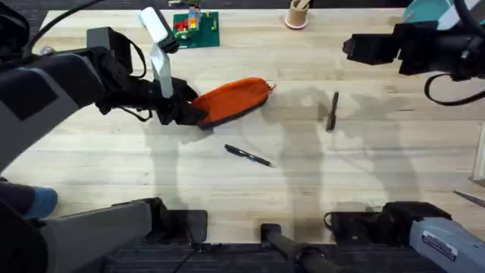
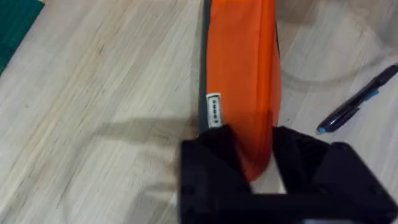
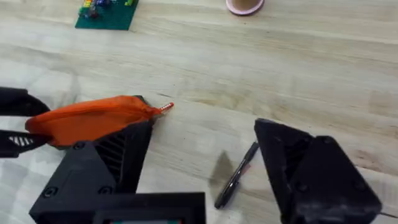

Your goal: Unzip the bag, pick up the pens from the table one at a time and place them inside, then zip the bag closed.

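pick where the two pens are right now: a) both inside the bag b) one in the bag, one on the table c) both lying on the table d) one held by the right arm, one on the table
c: both pens lie loose on the table, outside the orange bag, whose end the left gripper clamps.

A green board (image 1: 196, 29) with small colored bits sits at the far edge of the wood. A tan cup (image 1: 297, 15) stands near it. Something teal (image 1: 429, 10) peeks in at the far right corner. Soft shadows fall on the planks.
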`<state>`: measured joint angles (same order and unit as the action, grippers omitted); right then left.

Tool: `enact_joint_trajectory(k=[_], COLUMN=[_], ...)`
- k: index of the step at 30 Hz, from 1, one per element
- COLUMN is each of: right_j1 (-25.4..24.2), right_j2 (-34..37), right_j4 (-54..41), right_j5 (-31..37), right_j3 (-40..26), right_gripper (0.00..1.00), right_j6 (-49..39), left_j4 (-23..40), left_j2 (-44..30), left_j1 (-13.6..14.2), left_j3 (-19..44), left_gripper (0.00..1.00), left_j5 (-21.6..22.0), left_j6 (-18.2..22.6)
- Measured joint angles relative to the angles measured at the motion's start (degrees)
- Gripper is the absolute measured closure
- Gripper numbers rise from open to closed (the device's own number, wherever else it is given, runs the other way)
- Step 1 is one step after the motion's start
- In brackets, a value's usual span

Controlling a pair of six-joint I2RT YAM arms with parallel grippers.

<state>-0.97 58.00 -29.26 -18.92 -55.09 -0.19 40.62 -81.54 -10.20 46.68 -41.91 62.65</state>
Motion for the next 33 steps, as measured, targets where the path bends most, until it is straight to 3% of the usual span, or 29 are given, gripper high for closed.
enact_joint_trajectory(k=[3, 5, 12, 20, 28, 33], right_j1=[0.0, 0.0, 0.0, -0.02, -1.2, -1.2], right_j2=[0.0, 0.0, 0.0, 1.49, 9.91, 17.56], right_j4=[0.0, 0.0, -0.31, 2.23, 0.56, -5.89], right_j5=[0.0, 0.0, -0.62, -11.33, -21.01, -23.29], right_j3=[0.0, 0.0, 0.0, -0.17, -2.18, -10.5], right_gripper=[0.005, 0.005, 0.006, 0.007, 0.009, 0.009], right_j6=[0.0, 0.0, 0.25, -6.37, -17.06, -23.99], left_j4=[-0.37, -0.38, -0.39, -0.39, -0.39, -0.39], left_j2=[0.0, 0.0, -0.01, 0.0, -0.02, -0.02], left_j1=[0.0, 0.04, 0.04, 0.04, 0.04, 0.04], left_j3=[0.0, 0.0, 0.0, 0.0, 0.0, 0.0], left_gripper=[0.891, 0.95, 0.959, 0.959, 0.959, 0.959], left_j5=[0.11, 0.04, 0.04, 0.02, 0.01, 0.0], left_j6=[0.0, -0.01, -0.02, -0.02, -0.03, -0.02])
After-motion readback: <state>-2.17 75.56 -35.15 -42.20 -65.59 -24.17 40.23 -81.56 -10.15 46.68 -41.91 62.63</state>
